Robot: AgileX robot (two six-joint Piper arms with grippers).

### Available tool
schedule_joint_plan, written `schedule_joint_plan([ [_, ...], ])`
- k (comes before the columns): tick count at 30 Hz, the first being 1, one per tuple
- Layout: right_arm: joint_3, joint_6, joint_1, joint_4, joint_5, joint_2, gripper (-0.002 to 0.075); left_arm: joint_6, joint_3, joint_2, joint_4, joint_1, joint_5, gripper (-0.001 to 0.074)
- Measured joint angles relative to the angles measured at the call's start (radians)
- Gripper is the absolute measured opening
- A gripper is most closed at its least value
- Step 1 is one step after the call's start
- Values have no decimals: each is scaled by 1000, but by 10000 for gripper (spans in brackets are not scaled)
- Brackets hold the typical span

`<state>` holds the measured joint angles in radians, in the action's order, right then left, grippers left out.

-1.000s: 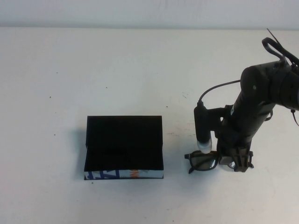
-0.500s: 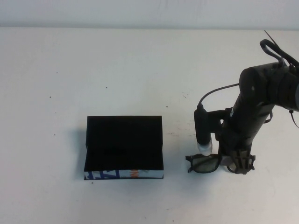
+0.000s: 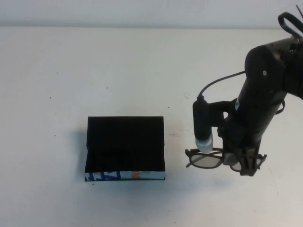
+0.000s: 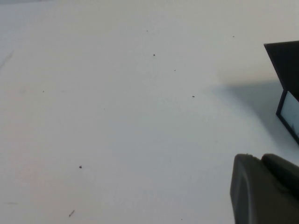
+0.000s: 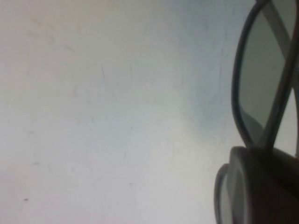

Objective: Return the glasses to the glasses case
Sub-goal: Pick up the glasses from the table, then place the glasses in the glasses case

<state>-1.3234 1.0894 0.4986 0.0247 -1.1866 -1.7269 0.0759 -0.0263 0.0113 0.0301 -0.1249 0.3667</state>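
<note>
The glasses [image 3: 205,159] are dark-framed with grey-tinted lenses and hang just above the table, right of the case. My right gripper [image 3: 246,163] is shut on their middle, near one lens. In the right wrist view the frame and a lens [image 5: 256,88] show beside my right gripper [image 5: 261,186]. The glasses case [image 3: 125,144] is a flat black box lying open at centre-left, with its white printed front edge [image 3: 125,175] toward me. My left gripper [image 4: 265,189] shows only in the left wrist view, low over bare table beside a corner of the case [image 4: 286,65].
The white tabletop [image 3: 142,71] has small dark specks. The right arm's camera stalk [image 3: 202,125] and its cable hang over the glasses' left lens. The table's back edge meets a pale wall at the top.
My right arm has risen and the glasses have come up off the table with it, shifting slightly left. The case has not moved.
</note>
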Motion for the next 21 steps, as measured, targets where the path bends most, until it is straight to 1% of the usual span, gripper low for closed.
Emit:
schedule_joint_plan([
  [6,-144,-108,129,-4,-28,-9,5,0,0,0,0,0,0,0],
  [12,-313,-148,246,27,-35,-142,5,0,0,0,0,0,0,0],
  [16,-432,-172,292,49,-36,-253,5,0,0,0,0,0,0,0],
  [21,-545,-181,316,56,-36,-352,5,0,0,0,0,0,0,0],
])
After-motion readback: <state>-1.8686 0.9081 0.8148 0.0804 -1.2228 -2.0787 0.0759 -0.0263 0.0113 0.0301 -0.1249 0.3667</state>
